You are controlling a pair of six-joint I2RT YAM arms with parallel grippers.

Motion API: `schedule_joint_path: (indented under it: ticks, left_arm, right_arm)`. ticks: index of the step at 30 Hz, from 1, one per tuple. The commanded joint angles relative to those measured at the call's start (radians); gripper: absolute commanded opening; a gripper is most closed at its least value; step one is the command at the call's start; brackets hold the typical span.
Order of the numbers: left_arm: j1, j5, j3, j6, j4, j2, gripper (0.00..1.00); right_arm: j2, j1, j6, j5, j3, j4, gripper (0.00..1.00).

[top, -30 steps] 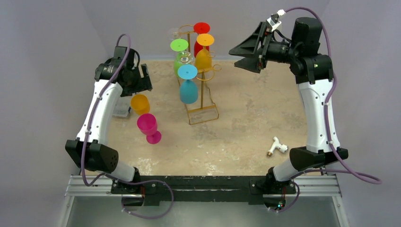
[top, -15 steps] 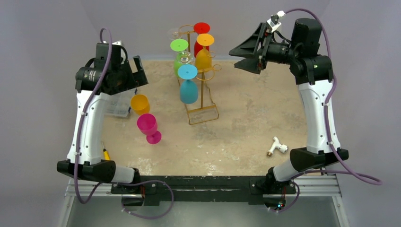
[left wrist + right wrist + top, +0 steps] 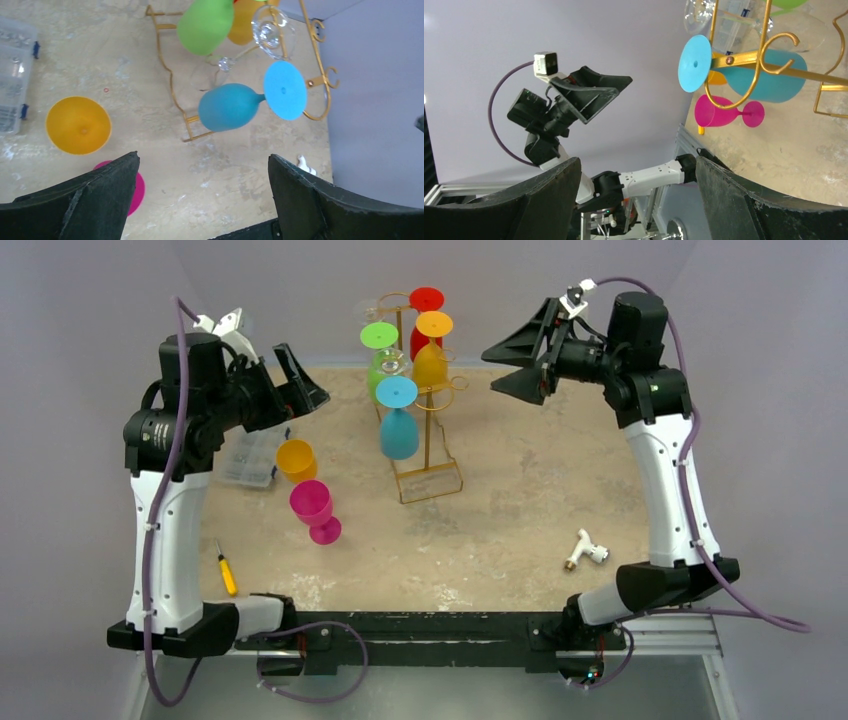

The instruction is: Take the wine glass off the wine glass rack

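The gold wire wine glass rack (image 3: 428, 452) stands at the back middle of the table. Several glasses hang upside down on it: blue (image 3: 399, 432), green (image 3: 384, 372), yellow (image 3: 431, 364), red (image 3: 427, 300) and a clear one (image 3: 369, 310). My left gripper (image 3: 306, 392) is open and empty, raised left of the rack. My right gripper (image 3: 490, 368) is open and empty, raised right of it. In the left wrist view the blue glass (image 3: 230, 106) hangs ahead of the open gripper (image 3: 203, 157). In the right wrist view the gripper (image 3: 638, 162) is open, with the blue glass (image 3: 774, 80) at upper right.
An orange glass (image 3: 296, 458) and a pink glass (image 3: 313, 508) stand on the table left of the rack. A clear plastic box (image 3: 248, 460) lies at the left. A yellow screwdriver (image 3: 228, 575) lies at front left, a white fitting (image 3: 585, 552) at front right.
My left arm has risen and turned, lifting its open gripper away from the orange glass. My right gripper has shifted slightly.
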Motion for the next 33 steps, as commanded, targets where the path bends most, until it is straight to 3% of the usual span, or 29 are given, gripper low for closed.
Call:
schedule_joint_path:
  ticks: [1, 9, 16, 25, 33]
  left_arm:
    - [-0.006, 0.187, -0.046, -0.046, 0.146, -0.057, 0.97]
    - [-0.022, 0.374, -0.196, -0.183, 0.376, -0.123, 0.97]
    - [-0.093, 0.384, -0.291, -0.301, 0.549, -0.120, 0.93]
    - [-0.098, 0.323, -0.390, -0.433, 0.731, -0.080, 0.79]
    - [-0.092, 0.327, -0.371, -0.423, 0.723, -0.006, 0.69]
  right_arm:
    - [-0.046, -0.001, 0.037, -0.005, -0.050, 0.072, 0.83]
    - [-0.067, -0.002, -0.040, 0.069, -0.080, -0.077, 0.99]
    - [-0.089, -0.002, -0.002, -0.001, -0.202, -0.005, 0.95]
    - [-0.110, -0.002, 0.043, -0.041, -0.273, 0.117, 0.91]
    - [-0.121, -0.001, 0.151, 0.006, -0.253, 0.235, 0.91]
